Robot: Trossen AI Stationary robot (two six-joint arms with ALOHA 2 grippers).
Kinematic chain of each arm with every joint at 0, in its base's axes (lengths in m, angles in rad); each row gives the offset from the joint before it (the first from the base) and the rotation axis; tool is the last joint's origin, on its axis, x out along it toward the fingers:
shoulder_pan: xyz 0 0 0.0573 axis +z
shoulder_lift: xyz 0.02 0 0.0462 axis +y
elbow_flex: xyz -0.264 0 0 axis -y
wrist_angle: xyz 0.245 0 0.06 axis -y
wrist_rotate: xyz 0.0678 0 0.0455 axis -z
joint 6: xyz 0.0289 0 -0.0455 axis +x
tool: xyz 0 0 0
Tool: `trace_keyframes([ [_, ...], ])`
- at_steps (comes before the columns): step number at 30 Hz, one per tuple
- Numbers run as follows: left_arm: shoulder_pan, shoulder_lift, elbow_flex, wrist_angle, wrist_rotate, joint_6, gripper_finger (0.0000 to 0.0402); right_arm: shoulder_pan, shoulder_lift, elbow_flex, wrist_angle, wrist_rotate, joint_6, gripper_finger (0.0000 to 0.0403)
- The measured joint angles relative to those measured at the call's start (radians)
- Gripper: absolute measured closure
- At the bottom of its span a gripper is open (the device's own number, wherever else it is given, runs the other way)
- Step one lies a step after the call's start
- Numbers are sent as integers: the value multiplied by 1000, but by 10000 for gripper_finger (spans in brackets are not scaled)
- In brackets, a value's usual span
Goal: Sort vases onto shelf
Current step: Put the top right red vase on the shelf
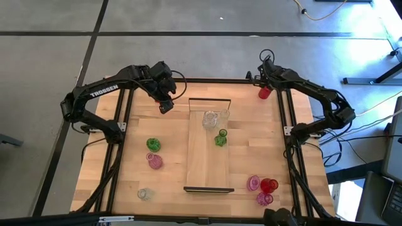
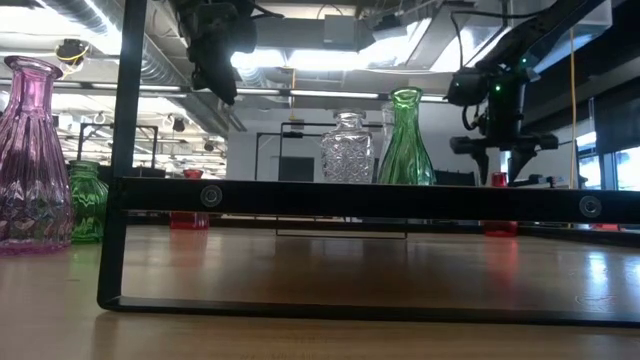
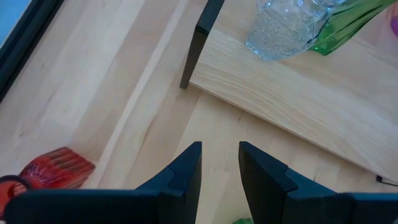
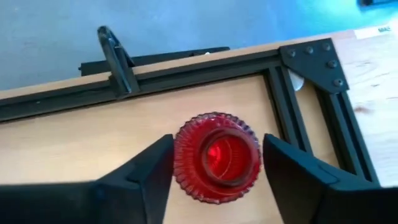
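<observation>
Glass count on the shelf (image 1: 204, 164): three, two clear vases (image 1: 210, 118) and a green vase (image 1: 220, 139) near its far end. Eight vases sit off it, so mostly undone. Right gripper (image 4: 214, 165) straddles the red vase (image 4: 216, 155) at the far right corner, fingers apart, not clamped. Left gripper (image 3: 219, 165) hovers beside the shelf's far-left corner, fingers slightly apart, empty.

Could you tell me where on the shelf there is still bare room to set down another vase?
The shelf is bare from the green vase down to its near frame, most of the board. Its far end is crowded: the two clear vases and the green one stand close together there. The right gripper straddles a red vase at the table's far right corner.
</observation>
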Motion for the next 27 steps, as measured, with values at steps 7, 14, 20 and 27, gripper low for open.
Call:
trace_keyframes([
  [7, 0, 0, 0, 0, 0, -2, 301, 0, 0, 0, 1, -14, -4, 272],
  [14, 0, 0, 0, 0, 0, -1, 301, 0, -1, 1, 1, -27, -29, 325],
  [20, 0, 0, 0, 0, 0, -1, 301, 0, -3, 3, -11, -52, -30, 325],
  [27, 0, 0, 0, -4, 0, -1, 301, 21, -49, 1, -92, -117, -17, 321],
])
